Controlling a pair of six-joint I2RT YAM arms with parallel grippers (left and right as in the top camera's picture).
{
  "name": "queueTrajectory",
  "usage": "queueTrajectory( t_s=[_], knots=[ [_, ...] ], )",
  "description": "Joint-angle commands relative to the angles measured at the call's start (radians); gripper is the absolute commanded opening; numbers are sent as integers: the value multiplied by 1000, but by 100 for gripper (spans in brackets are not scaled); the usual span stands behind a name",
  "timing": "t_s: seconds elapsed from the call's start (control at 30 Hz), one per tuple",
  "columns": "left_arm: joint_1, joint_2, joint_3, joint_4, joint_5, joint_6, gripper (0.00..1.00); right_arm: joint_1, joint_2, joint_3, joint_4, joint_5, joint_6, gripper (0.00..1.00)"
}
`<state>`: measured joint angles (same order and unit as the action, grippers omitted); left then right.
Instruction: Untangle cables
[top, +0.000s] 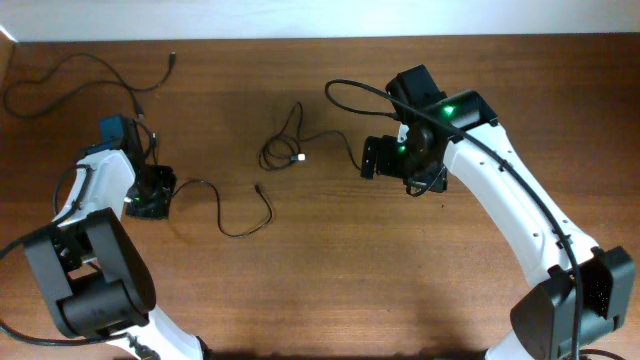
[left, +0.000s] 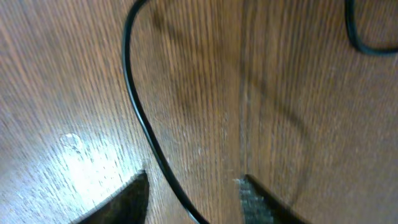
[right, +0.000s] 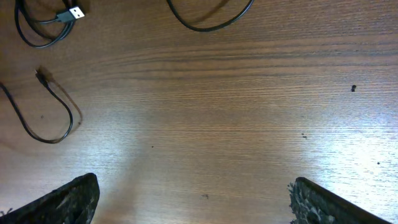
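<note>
Three thin black cables lie apart on the wooden table. One wavy strand (top: 85, 75) lies at the far left. A second strand (top: 235, 222) runs from my left gripper (top: 150, 195) toward the middle. A third (top: 283, 145) is loosely coiled at centre, with a white-tipped plug (top: 300, 157). My left gripper (left: 193, 193) is half open and closing, low over the table, with the second strand (left: 140, 118) passing between its fingers. My right gripper (top: 385, 160) is open and empty right of the coil. In the right wrist view the gripper (right: 193, 199) faces bare wood, with the coil (right: 40, 28) and the second strand's end (right: 56, 118) ahead.
A loop of the coiled cable (right: 208, 22) reaches toward the right gripper. Thicker black arm cables (top: 355, 90) hang off the right arm. The table's far edge meets a white wall (top: 320, 20). The arm bases stand at the near left and right corners.
</note>
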<state>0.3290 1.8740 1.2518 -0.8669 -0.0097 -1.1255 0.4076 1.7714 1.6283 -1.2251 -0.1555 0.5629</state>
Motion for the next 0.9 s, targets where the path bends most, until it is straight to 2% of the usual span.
queueTrajectory(
  t_s=[0.0, 0.03, 0.07, 0.17, 0.3, 0.4, 0.47, 0.63, 0.73, 0.87],
  knots=[
    [8, 9, -10, -1, -51, 18, 29, 5, 3, -9, -1, 9, -9, 98],
    [8, 8, -8, -1, -50, 47, 11, 5, 3, -9, -1, 9, -9, 98],
    [8, 0, 4, -8, -45, 139, 0, 5, 3, -9, -1, 9, -9, 98],
    [8, -71, 69, -55, -46, 295, 0, 5, 3, -9, -1, 9, -9, 98],
    [4, -305, 237, -87, -7, 480, 0, 5, 3, -9, 1, 10, -9, 98],
    [-20, -460, 352, -66, 94, 606, 0, 5, 3, -9, 15, 9, -9, 98],
    [-58, -550, 408, -21, 215, 697, 0, 5, 3, -9, 15, 9, -9, 98],
    [-183, -676, 430, 149, 429, 825, 0, 5, 3, -9, 9, 9, -9, 98],
    [-261, -682, 430, 181, 440, 833, 0, 5, 3, -9, 7, 9, -9, 98],
    [-277, -671, 429, 184, 439, 832, 0, 5, 3, -9, 6, 10, -9, 98]
  ],
)
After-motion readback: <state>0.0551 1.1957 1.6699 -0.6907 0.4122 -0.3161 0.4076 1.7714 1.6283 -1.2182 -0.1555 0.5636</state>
